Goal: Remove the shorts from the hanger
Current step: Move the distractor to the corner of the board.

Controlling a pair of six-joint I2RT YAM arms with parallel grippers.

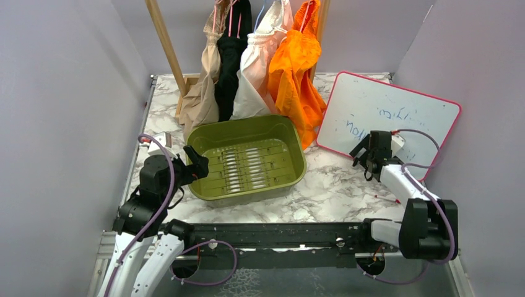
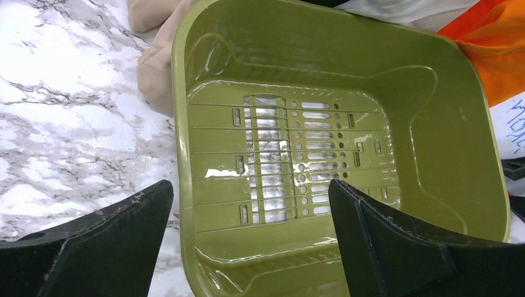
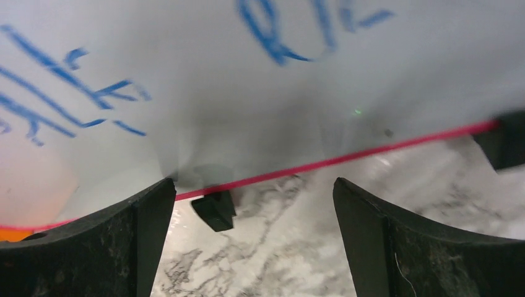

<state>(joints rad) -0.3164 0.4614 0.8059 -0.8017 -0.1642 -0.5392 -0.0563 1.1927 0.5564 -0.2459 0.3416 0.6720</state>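
Top view only: four shorts hang on hangers [image 1: 235,18] from a wooden rack [image 1: 166,46] at the rear of the table [image 1: 347,185]. Left to right they are the tan shorts [image 1: 201,93], black shorts [image 1: 230,62], cream shorts [image 1: 255,74] and orange shorts [image 1: 297,80], hems reaching down behind a green bin [image 1: 247,162].

Left wrist view adds the bin's slotted floor, with tan fabric against its far left corner.

Right wrist view alone shows a black foot [image 3: 213,210] under the pink edge of the whiteboard [image 3: 247,80].

The left gripper [image 1: 197,162] sits above the bin's left rim, jaws wide, holding nothing. The right gripper [image 1: 366,162] faces the whiteboard's lower edge, jaws wide, empty.
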